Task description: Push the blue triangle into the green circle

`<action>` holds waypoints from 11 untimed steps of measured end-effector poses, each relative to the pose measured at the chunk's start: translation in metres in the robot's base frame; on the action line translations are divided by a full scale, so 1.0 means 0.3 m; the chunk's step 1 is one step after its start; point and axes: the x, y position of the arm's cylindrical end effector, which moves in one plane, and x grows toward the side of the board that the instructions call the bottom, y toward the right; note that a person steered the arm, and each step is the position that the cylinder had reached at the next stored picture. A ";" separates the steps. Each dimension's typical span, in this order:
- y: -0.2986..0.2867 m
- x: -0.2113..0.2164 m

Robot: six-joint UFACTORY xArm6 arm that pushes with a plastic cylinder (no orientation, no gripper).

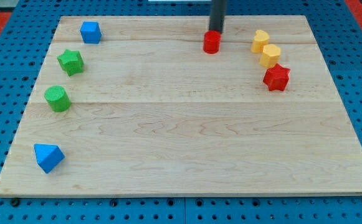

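Note:
The blue triangle (pixel 48 157) lies near the bottom left corner of the wooden board (pixel 187 137). The green circle (pixel 57 98) stands above it on the left side, well apart from it. My rod comes down from the view's top, and my tip (pixel 215 30) is at the top middle of the board, just behind the red cylinder (pixel 212 42) and seemingly touching it. The tip is far to the right of and above both the blue triangle and the green circle.
A green star (pixel 71 62) lies above the green circle. A blue cube-like block (pixel 90 32) sits at the top left. Two yellow blocks (pixel 260 41) (pixel 270 55) and a red star (pixel 276 78) are grouped at the upper right. Blue pegboard surrounds the board.

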 end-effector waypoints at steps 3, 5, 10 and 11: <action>-0.078 0.225; -0.188 0.972; -0.958 1.037; -0.997 0.909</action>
